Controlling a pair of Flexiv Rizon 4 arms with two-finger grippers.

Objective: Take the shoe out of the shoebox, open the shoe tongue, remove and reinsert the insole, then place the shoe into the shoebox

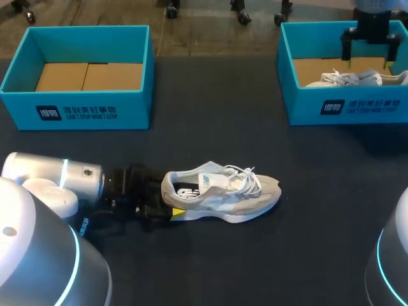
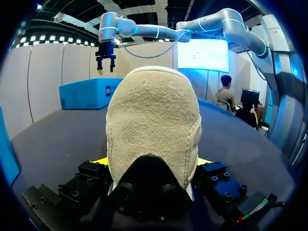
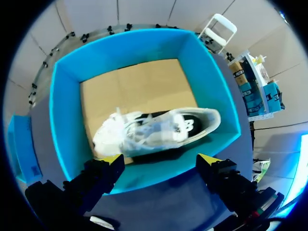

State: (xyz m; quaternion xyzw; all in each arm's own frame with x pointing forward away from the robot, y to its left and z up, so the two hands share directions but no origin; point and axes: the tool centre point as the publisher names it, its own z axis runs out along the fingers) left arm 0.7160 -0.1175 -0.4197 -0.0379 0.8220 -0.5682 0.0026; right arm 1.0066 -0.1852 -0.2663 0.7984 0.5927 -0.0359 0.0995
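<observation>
A beige and white shoe stands on its sole on the dark table, toe to the right, laces loose. My left gripper holds its heel, one yellow-tipped finger on each side. In the left wrist view the suede heel fills the gap of that gripper. My right gripper hangs open over the right blue shoebox. In the right wrist view that gripper is above the box's near wall, with a second pale shoe lying inside the box.
A second blue shoebox stands at the back left, with only its cardboard floor showing. Bare dark tabletop lies between the two boxes and in front of the shoe.
</observation>
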